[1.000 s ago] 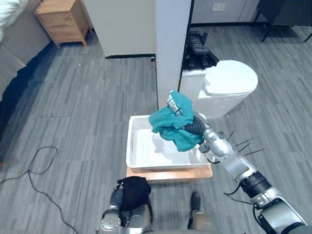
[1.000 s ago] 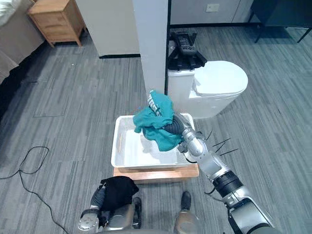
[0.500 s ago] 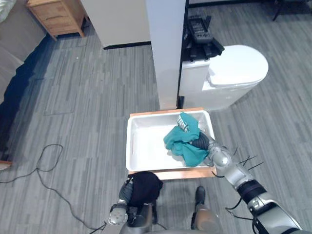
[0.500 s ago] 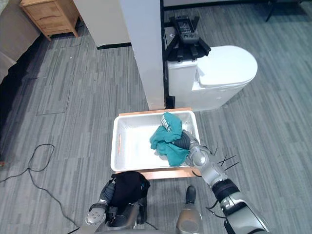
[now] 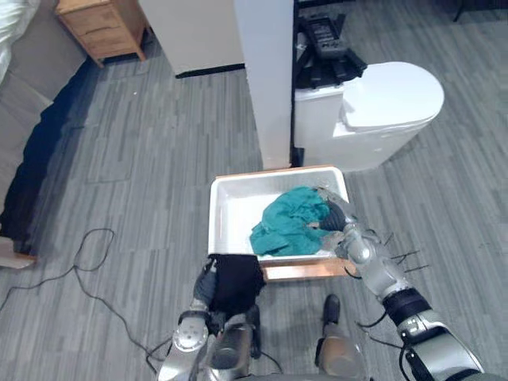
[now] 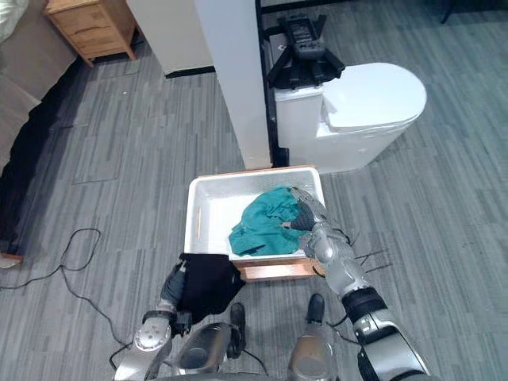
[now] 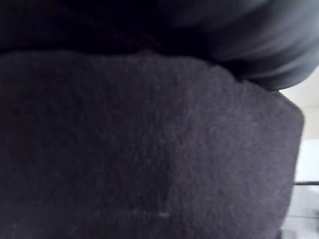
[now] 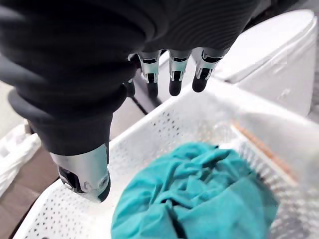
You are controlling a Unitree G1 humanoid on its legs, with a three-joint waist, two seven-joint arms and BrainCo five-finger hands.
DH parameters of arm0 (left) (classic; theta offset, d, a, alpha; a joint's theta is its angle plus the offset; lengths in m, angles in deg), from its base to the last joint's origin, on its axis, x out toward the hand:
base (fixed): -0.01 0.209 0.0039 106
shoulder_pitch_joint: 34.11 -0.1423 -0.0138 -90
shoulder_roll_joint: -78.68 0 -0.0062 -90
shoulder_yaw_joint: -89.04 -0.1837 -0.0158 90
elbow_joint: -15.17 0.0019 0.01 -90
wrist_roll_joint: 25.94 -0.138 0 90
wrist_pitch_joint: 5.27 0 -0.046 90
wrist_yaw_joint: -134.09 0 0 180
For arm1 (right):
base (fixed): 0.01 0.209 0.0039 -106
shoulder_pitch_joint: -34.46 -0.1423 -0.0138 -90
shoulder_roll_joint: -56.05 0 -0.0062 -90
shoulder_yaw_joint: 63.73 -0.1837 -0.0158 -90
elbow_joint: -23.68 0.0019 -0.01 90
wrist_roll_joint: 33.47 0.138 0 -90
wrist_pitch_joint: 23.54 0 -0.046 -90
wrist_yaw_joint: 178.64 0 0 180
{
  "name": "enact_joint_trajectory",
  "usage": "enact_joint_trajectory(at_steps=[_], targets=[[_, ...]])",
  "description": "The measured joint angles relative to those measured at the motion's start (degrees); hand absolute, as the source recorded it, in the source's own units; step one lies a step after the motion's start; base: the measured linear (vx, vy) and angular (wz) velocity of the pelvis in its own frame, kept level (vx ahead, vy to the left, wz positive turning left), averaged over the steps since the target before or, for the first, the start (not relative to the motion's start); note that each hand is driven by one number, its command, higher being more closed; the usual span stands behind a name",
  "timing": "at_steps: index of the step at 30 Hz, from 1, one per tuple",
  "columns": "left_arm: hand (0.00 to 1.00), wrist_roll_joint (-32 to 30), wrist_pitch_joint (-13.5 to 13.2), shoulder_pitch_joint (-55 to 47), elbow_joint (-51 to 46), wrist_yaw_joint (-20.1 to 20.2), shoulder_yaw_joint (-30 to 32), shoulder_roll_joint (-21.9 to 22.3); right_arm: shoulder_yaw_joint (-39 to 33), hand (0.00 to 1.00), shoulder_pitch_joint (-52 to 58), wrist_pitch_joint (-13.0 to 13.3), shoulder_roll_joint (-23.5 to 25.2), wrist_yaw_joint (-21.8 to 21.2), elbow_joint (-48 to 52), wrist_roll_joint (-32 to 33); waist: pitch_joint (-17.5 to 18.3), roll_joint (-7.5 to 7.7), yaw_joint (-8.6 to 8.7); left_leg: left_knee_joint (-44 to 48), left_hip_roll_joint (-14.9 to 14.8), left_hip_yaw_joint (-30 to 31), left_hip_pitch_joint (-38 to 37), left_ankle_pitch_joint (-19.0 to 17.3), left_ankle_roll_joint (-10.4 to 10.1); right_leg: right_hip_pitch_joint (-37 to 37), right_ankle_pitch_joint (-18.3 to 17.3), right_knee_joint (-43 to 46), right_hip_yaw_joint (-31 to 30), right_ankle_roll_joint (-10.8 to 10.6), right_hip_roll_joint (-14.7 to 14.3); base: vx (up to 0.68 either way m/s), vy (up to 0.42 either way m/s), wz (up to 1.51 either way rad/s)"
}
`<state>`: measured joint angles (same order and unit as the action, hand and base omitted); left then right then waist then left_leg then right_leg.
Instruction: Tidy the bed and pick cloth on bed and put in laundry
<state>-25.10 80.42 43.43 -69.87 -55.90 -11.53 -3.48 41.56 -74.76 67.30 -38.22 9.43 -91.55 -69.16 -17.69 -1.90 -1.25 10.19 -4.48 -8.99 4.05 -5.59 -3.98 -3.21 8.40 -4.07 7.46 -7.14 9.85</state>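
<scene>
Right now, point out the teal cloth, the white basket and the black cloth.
teal cloth (image 5: 290, 222), left eye view, middle of the heap.
white basket (image 5: 215, 226), left eye view, its left wall.
black cloth (image 6: 205, 282), right eye view, its middle.

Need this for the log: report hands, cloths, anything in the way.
Right hand open over teal cloth, which lies in white basket. Black cloth at left hand, by basket's near corner, not in. Nothing blocking the basket.

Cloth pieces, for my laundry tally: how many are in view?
2: a teal cloth lying in the white basket, and a black cloth held in the left hand. More could be hidden under the teal one.
</scene>
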Motion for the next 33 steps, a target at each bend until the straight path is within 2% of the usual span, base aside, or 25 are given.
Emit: enact_joint_trajectory(at_steps=[2,3,5,7,8,11,13,17,20,25,29,30,33], targets=[[1.0,1.67,-0.02,0.52,-4.89,-0.06,0.12,-1.84,-1.37,0.0,3.85,-0.02,0.12,0.71,0.72,-0.94,2.08,2.46,0.53,-0.18,-0.88,-1.75,-1.37,-0.03,-0.02,0.23,0.13,0.03,-1.52,0.12,-0.81,0.04,-0.046,-0.36],[1.0,2.41,-0.02,0.98,-5.97,-0.12,0.23,-2.01,-2.04,0.0,5.24,-0.09,0.03,0.73,1.5,-0.93,2.65,2.89,0.62,-0.19,-1.04,-2.15,-1.71,-0.14,-0.07,0.37,0.27,0.03,-1.65,0.28,-0.93,0.06,-0.027,-0.33],[1.0,4.6,-0.08,3.88,-9.36,-0.55,2.19,-2.05,-4.23,0.0,9.02,-0.17,0.12,0.79,3.32,-0.86,3.83,3.49,2.04,-0.04,-1.42,-2.64,-3.42,-0.97,-0.35,1.76,0.41,0.06,-2.57,0.45,-1.4,0.05,0.002,-0.14],[1.0,5.9,-0.4,6.55,-9.99,-2.11,4.45,-2.18,-4.8,0.0,11.73,-0.16,0.36,0.83,5.6,-0.74,5.26,3.26,2.35,0.05,-1.64,-3.41,-3.8,-1.45,-0.37,1.92,0.42,0.05,-3.37,0.46,-1.69,0.01,0.013,-0.21],[1.0,6.3,-0.56,9.14,-9.99,-3.3,6.4,-2.2,-5.93,0.0,13.87,-0.11,1.08,0.87,7.05,-0.43,6.36,2.83,3.07,0.1,-1.85,-3.78,-3.88,-1.92,-0.46,1.94,0.41,0.01,-3.79,0.47,-1.85,0.0,0.006,-0.22],[1.0,6.11,-0.63,15.07,-9.71,-6.83,9.03,-2.67,-7.39,0.0,17.37,-0.13,2.33,0.9,8.88,0.83,7.08,2.19,4.14,0.2,-1.89,-4.12,-4.32,-2.21,-0.47,2.03,0.41,0.01,-4.43,0.48,-1.87,-0.02,0.008,-0.11],[1.0,5.56,-0.63,18.01,-8.54,-7.98,8.84,-3.55,-7.97,0.0,18.77,-0.17,3.04,0.9,8.86,1.58,7.15,2.18,4.62,0.2,-1.9,-4.21,-4.35,-2.21,-0.47,2.11,0.43,0.01,-4.43,0.53,-1.87,-0.04,0.004,-0.03],[1.0,2.85,-0.35,23.52,0.1,-10.25,8.33,-4.53,-7.91,0.0,20.71,-0.11,4.5,0.9,8.91,2.2,7.17,2.17,6.7,0.2,-1.95,-5.44,-4.15,-2.42,-0.69,1.48,0.18,-0.07,-5.34,1.3,-1.91,-0.07,-0.005,-0.1],[1.0,0.24,0.87,24.07,4.17,-10.28,7.19,-4.52,-7.81,0.0,21.06,-0.11,4.94,1.04,8.91,2.2,7.19,2.2,6.94,0.47,-2.3,-6.86,-2.28,-2.45,-0.72,-1.21,0.33,-0.02,-6.83,2.26,-2.11,-0.06,-0.016,-0.26],[1.0,-2.91,3.27,23.46,10.31,-9.94,1.48,-3.35,-7.43,0.0,20.65,-0.23,6.04,1.91,8.9,2.1,6.68,2.3,6.88,2.04,-3.58,-8.16,-0.44,-2.65,-1.03,-3.73,1.68,-0.11,-8.09,2.68,-3.12,-0.03,-0.036,-0.19],[1.0,-3.82,3.39,23.25,10.66,-8.77,0.67,-1.91,-5.34,0.0,16.8,-1.33,6.42,2.27,8.64,2.05,3.86,2.32,6.96,3.02,-3.64,-8.72,1.62,-3.38,-1.1,-5.52,1.48,-0.16,-9.25,3.12,-3.16,-0.08,-0.02,-0.13],[0.0,-3.82,3.39,23.31,10.66,-8.76,0.31,-1.79,-4.93,0.0,16.09,-1.38,6.5,2.51,8.64,2.04,3.21,2.32,6.98,3.2,-3.63,-8.75,1.9,-3.39,-1.08,-5.98,1.51,-0.16,-9.26,3.16,-3.1,-0.07,-0.025,-0.02],[0.0,-3.84,3.41,23.55,10.82,-8.77,-0.53,-1.53,-3.38,0.0,13.6,-1.53,6.57,3.26,8.46,2.05,1.06,2.26,6.77,4.85,-4.03,-8.67,3.57,-3.46,-0.9,-6.94,2.48,-0.17,-9.15,3.29,-3.26,-0.05,-0.019,0.03]])
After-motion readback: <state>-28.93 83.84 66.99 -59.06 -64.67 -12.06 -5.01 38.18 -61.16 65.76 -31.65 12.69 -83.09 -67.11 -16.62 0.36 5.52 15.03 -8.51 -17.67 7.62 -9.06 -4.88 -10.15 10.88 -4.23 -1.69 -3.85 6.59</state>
